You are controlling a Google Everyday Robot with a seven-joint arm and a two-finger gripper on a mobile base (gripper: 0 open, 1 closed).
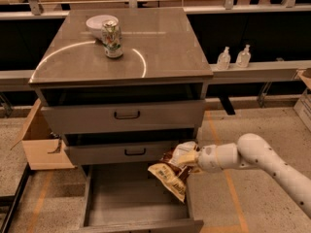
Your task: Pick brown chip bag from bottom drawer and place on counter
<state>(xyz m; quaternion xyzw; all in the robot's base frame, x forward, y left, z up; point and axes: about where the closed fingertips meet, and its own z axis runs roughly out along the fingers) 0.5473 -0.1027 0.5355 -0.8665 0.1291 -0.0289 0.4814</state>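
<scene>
Brown chip bag [169,177] hangs top-clamped in the claw [187,156] over the bottom drawer [121,199] right wall, clearing it.

The green-and-white soda can [112,39] stands on the glossy grey-brown square counter [165,47], left of centre, with the white round bowl [96,21] just behind it at 11 o'clock. Two shallower grey drawers [124,116] sit above the open grey metal bottom drawer [121,205]. The two-finger gripper [187,155], at the drawer's 1 o'clock, is clamped on the crinkled brown chip bag [170,178], which hangs over the drawer's right side. An open cardboard box [41,147] stands at the cabinet's 9 o'clock.
</scene>
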